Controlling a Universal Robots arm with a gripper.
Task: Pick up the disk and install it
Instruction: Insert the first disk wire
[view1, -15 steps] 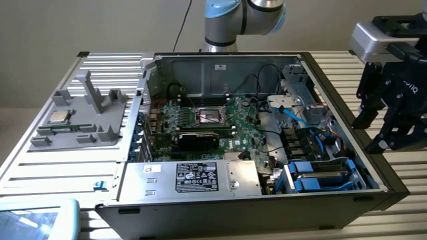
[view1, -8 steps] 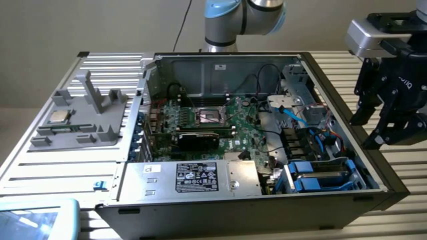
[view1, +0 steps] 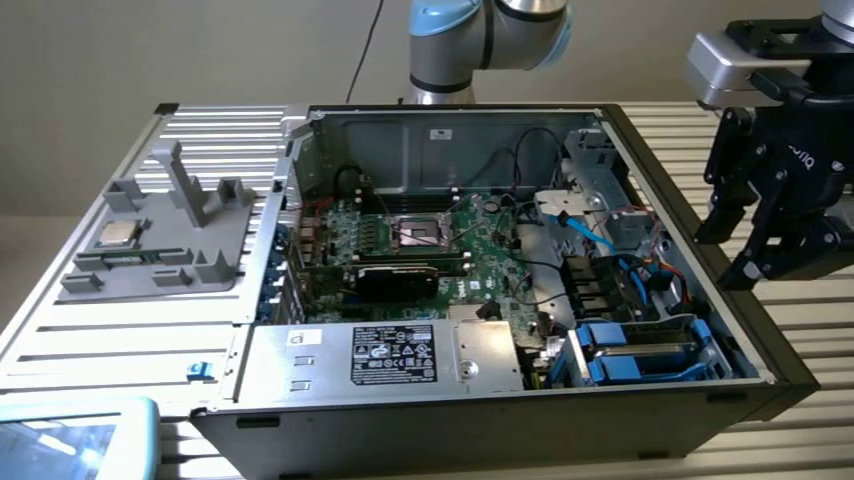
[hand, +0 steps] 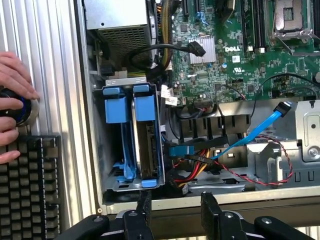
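Gripper (view1: 747, 255) hangs above the case wall (view1: 694, 235) at the exterior view's right. Fingers (hand: 142, 217) spread wide, nothing between them, touching nothing.

The disk (hand: 146, 145) sits in the drive cage (hand: 112, 187), in the case's near corner just beside the power supply (view1: 387, 355). It stands on edge in its blue carrier, thin edge up toward the open side. Long axis runs level from the power supply toward the wall under the gripper.

A person's hand (hand: 12, 107) rests on a round knob (hand: 22, 107) by a keyboard (hand: 27, 190), outside the case.
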